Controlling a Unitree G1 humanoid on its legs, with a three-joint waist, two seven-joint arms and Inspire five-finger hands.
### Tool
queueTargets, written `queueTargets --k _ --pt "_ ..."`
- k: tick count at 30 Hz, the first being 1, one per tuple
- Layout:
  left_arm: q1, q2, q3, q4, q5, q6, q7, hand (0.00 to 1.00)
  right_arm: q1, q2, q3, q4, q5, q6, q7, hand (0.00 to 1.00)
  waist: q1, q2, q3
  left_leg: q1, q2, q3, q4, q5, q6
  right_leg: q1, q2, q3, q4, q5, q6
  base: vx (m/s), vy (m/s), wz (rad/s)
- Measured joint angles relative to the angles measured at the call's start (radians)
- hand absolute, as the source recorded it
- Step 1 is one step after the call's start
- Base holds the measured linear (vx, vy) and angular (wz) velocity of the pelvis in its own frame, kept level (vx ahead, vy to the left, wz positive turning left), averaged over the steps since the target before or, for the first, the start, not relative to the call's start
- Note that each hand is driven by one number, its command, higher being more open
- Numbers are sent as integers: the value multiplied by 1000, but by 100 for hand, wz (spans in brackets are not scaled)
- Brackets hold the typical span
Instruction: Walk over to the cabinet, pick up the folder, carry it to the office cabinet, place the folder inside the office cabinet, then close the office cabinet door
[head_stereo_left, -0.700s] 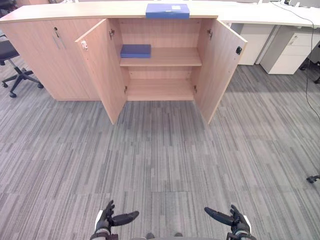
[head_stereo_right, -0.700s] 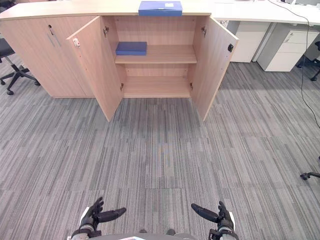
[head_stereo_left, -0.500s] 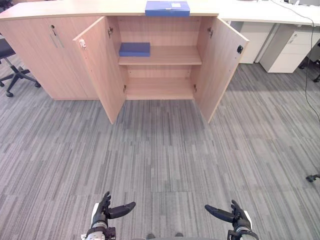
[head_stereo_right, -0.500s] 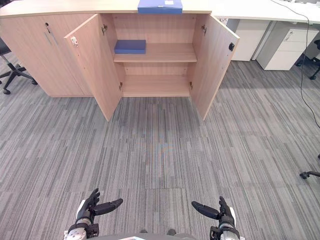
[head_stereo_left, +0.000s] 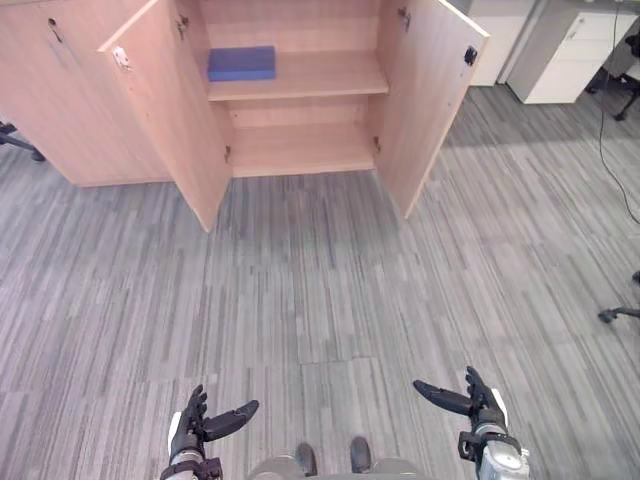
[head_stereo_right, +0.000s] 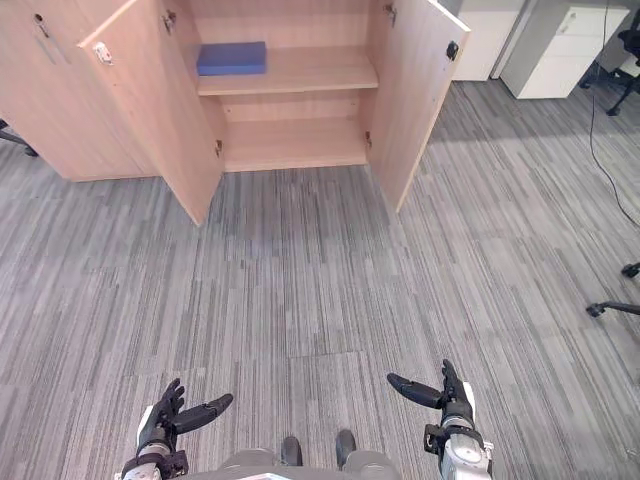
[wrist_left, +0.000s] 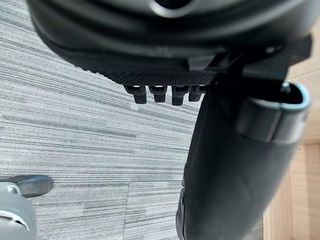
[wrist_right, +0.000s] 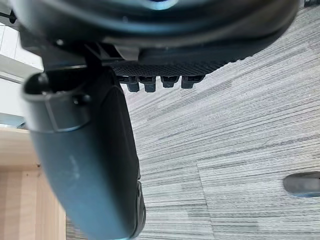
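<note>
- Looking down on a grey striped carpet floor (head_stereo_left: 320, 300), stretched from the near edge up to the furniture at the far side.
- Facing a light wooden office cabinet (head_stereo_left: 300, 112) across that carpet, standing wide open, with its left door (head_stereo_left: 165, 110) and right door (head_stereo_left: 425, 100) both swung outward towards the camera.
- Showing inside it an upper shelf (head_stereo_left: 330, 75) and a bare bottom board (head_stereo_left: 300, 155).
- Noting a white drawer unit (head_stereo_left: 560, 60) on the carpet to the right of the cabinet, apart from the right door.
- Finding the flat blue folder (head_stereo_left: 241, 63) lying flat at the left end of the upper shelf, well apart from both robot hands.
- Holding the left robot hand (head_stereo_left: 190, 432) high over the carpet at the near edge, fingers straight and spread, thumb pointing inward, nothing in it.
- Holding the right robot hand (head_stereo_left: 480, 412) likewise at the near edge, fingers straight and spread, thumb pointing inward, nothing in it.
- Catching a black chair leg with castor (head_stereo_left: 615, 313) on the carpet at the right edge.
</note>
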Motion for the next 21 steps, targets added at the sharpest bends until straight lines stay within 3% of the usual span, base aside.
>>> queueTargets --k 1,2,3,4,6,9,10,11,12,13,14,15,17,18,19,21 --pt "-1 0 -1 -4 -2 0 0 100 -1 0 0 -2 1 0 0 100 -2 0 2 0 0 0 4 -10 8 -13 0 -3 28 -9 7 123 49 -10" --pt "-2 0 -2 -15 -13 0 3 100 -6 3 6 -17 6 0 0 100 3 3 11 12 0 3 9 -30 16 -104 -13 -53 233 -36 26 178 51 -6" --pt "-8 5 -7 -25 -16 0 6 100 -2 3 22 -41 8 0 -2 100 -3 3 31 47 -5 -2 6 -36 29 -187 -37 -107 419 -61 25 241 63 -4" --pt "-10 9 -13 -25 -16 0 9 100 0 4 27 -48 8 0 -1 100 -7 3 40 66 -6 -4 6 -48 31 -205 -48 -127 458 -79 15 284 56 5" --pt "-16 22 -35 -25 -16 1 23 100 2 3 46 -53 8 0 -2 100 -8 10 54 117 -5 -13 1 -77 31 -258 -66 -176 465 -108 -4 362 41 15" --pt "-86 28 -50 -25 -16 0 24 100 -5 -5 52 -62 14 0 -3 100 -50 32 85 196 25 -96 -71 -81 25 -357 -52 -211 279 -69 -26 456 -33 79" --pt "-114 27 -56 -25 -16 -2 24 100 -4 -14 56 -62 14 0 -7 100 -55 42 98 234 42 -122 -103 -82 -3 -378 -36 -216 166 14 -31 595 -100 86" --pt "-128 32 -65 -25 -16 -4 26 100 7 -19 62 -65 14 0 -10 100 -56 32 99 277 47 -137 -108 -102 -39 -390 -40 -204 80 120 -49 623 -122 80" --pt "-129 31 -65 -21 -15 -4 27 100 12 -19 62 -65 14 0 -13 100 -61 29 98 302 51 -151 -105 -114 -62 -388 -49 -200 97 200 -62 678 -177 61" --pt "-137 18 -65 -7 -14 -6 29 100 6 -25 61 -61 14 2 -19 100 -68 50 101 316 80 -162 -64 -119 -86 -396 -46 -225 199 205 -102 680 -222 42" --pt "-144 19 -68 3 -13 -5 29 100 -3 -21 61 -70 14 0 -20 100 -71 48 102 285 85 -151 20 -93 -131 -397 -52 -233 246 145 -112 961 -325 37" --pt "-145 8 -68 19 -12 -3 30 100 -11 -22 66 -77 13 -2 -18 100 -72 47 105 186 106 -122 289 6 -183 -338 -47 -238 254 78 -120 809 -275 19" --pt "-132 1 -68 20 -12 -3 29 100 -14 -22 84 -76 13 -2 -19 100 -63 47 112 91 149 -100 550 162 -196 -243 -24 -237 203 54 -130 620 -190 -2" --pt "-127 0 -67 20 -13 -3 22 100 -17 -10 91 -73 14 -2 -20 100 -46 44 121 13 194 -72 757 108 -159 -134 7 -229 141 45 -144 642 -157 -16" --pt "-130 0 -66 18 -14 -3 22 100 -24 9 90 -73 15 -3 -25 100 -29 24 133 -60 215 -28 858 53 -124 -29 16 -218 75 37 -154 613 -128 -20" --pt "-131 -4 -73 5 -15 -5 19 100 -37 18 91 -74 22 -16 -29 100 -4 0 137 -185 209 37 813 -3 -84 92 13 -189 -35 37 -155 494 -67 -24"
